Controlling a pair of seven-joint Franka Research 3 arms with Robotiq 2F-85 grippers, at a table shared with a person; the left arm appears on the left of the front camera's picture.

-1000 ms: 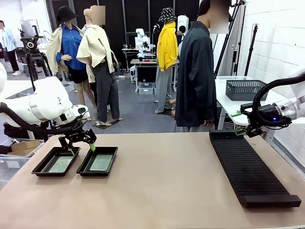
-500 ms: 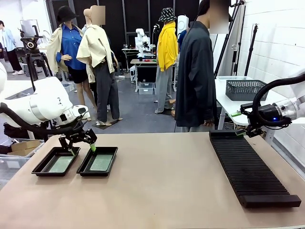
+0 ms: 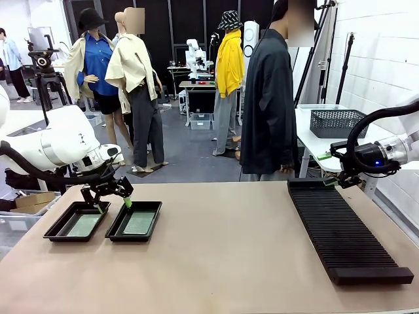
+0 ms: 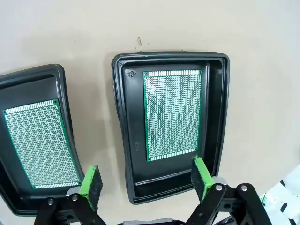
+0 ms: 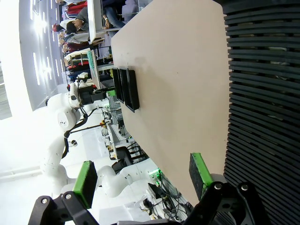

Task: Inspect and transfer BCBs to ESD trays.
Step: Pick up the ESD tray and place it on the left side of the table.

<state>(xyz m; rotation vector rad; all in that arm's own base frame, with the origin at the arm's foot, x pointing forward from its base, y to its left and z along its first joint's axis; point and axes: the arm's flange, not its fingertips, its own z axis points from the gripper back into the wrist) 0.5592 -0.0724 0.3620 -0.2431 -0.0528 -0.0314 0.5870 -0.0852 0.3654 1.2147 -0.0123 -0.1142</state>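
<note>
So the left claw (image 3: 106,193) is hanging just above the two shallow glossy black plastic trays (image 3: 135,234) at the left end of the tan desk (image 3: 229,261), jaws spread wide with nothing between them. Each tray already has one thin green perforated circuit board (image 4: 172,115) lying flat on its floor; the second board (image 4: 41,143) sits in the neighbouring tray (image 4: 33,79). In the left wrist view the nearer board runs lengthwise straight away from the claw, right of centre between the green pads (image 4: 202,176), with its right edge roughly in line with the right pad.

The right claw (image 3: 342,175) is way over at the far right by the long black ribbed rack (image 3: 344,239), also wide open and empty. So the left arm is clearly the closer one to both boards, and I'd guess any further move on the trays is its job.

Hard to read: the rack's slots look empty from the front, but I can't rule out a board edge-on. The second tray is cut off at the wrist view's edge.
</note>
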